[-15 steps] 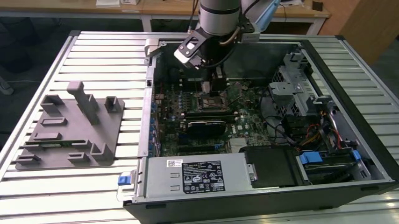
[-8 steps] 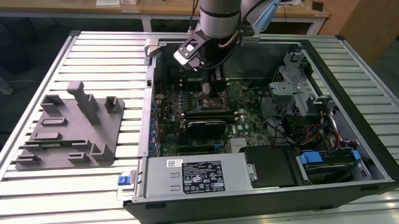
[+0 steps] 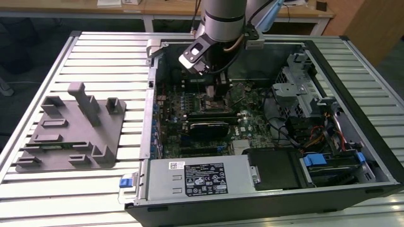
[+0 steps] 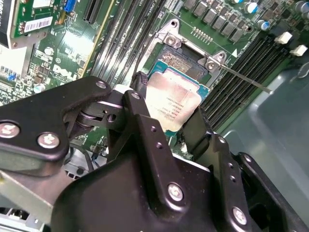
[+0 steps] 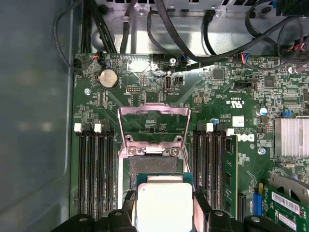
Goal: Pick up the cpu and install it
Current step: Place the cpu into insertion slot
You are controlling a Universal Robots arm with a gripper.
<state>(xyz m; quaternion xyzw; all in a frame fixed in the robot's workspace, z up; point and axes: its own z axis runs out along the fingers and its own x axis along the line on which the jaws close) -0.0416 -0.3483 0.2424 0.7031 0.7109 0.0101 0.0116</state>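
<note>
Silvery metal cpu (image 4: 176, 99) sits clamped by its edges in your gripper (image 4: 168, 107) over the socket (image 5: 150, 166); light, stiff, likely fragile underneath; hold edges only.

"Any print you can actually read?"

"Not word for word. The cpu (image 4: 174, 104) carries several lines of fine dark print on its lid, too small to make out."

"And near the socket (image 5: 149, 166)?"

"Beside the socket, white lettering (image 5: 246, 137) and a white sticker (image 5: 237, 121) stand on the motherboard (image 5: 231, 87). Well apart from the socket, the power supply (image 3: 161, 182) bears a label (image 3: 200, 178) with barcodes and possibly certification marks."
</note>
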